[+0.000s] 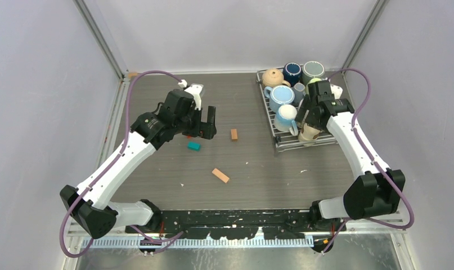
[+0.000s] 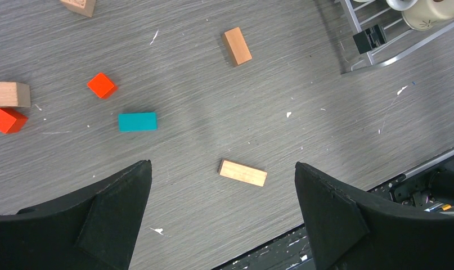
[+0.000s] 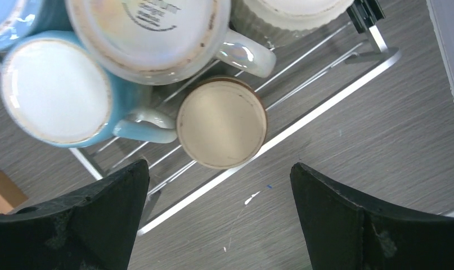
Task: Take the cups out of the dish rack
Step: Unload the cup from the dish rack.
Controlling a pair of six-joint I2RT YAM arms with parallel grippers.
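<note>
**Both claws wide, cups sitting in the rack**

The dish rack (image 1: 303, 145) sits at the table's far right, with the cups (image 1: 292, 93) crowded inside it. The ones under my right wrist camera are bottoms up. The right gripper (image 3: 220, 164) hangs spread wide and empty over the rack's near rim, above a tan-based mug (image 3: 221, 122) touching a light blue mug (image 3: 55, 90). The left gripper (image 1: 204, 128) also gapes wide and empty, well apart from the rack, over the teal block (image 2: 137, 121) and wooden block (image 2: 242, 172).

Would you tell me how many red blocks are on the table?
2. In the left wrist view, one red block lies up-left of the teal block; the other sits at the left edge beside a plain wooden block. More may be hidden elsewhere.
</note>
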